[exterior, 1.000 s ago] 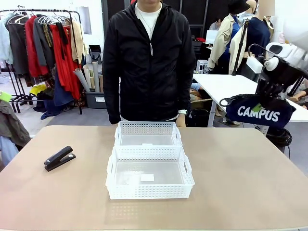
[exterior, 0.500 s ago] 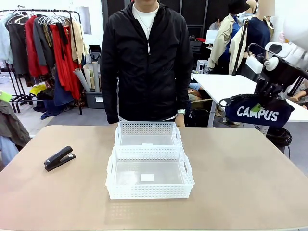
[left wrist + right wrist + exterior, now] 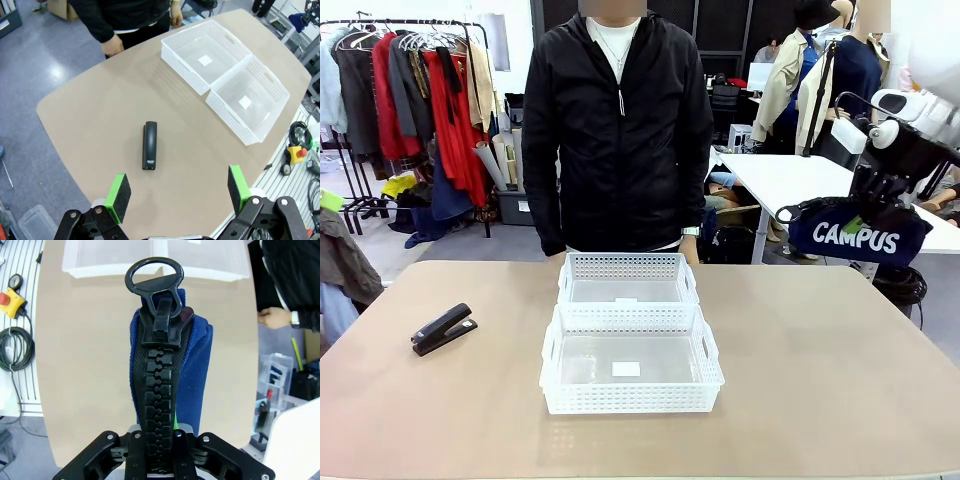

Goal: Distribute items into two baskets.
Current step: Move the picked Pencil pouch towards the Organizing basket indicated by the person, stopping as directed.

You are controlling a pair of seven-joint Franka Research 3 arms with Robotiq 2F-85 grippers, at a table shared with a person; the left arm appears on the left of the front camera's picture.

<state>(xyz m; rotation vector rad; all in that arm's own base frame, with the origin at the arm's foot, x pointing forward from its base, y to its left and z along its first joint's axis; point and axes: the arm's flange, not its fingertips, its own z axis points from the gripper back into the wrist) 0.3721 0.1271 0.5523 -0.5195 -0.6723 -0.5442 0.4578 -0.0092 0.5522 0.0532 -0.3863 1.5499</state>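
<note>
baskets: two, white, touching end to end at mid-table; near basket (image 3: 630,398), far basket (image 3: 626,266)
stapler (image 3: 443,329): one, black, flat on the table (image 3: 820,380), left, well apart from the baskets
pouch (image 3: 860,234): one, navy, "CAMPUS", in the air at far right
right gripper (image 3: 876,195): clamped on the pouch's zip edge
left gripper (image 3: 178,187): jaws apart, high and off to the side of the stapler, holding nothing

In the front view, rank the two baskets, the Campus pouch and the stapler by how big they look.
1. Near basket, though nearness may flatter it.
2. Far basket and pouch look about alike; unranked.
3. Stapler, clearly smallest.
</note>
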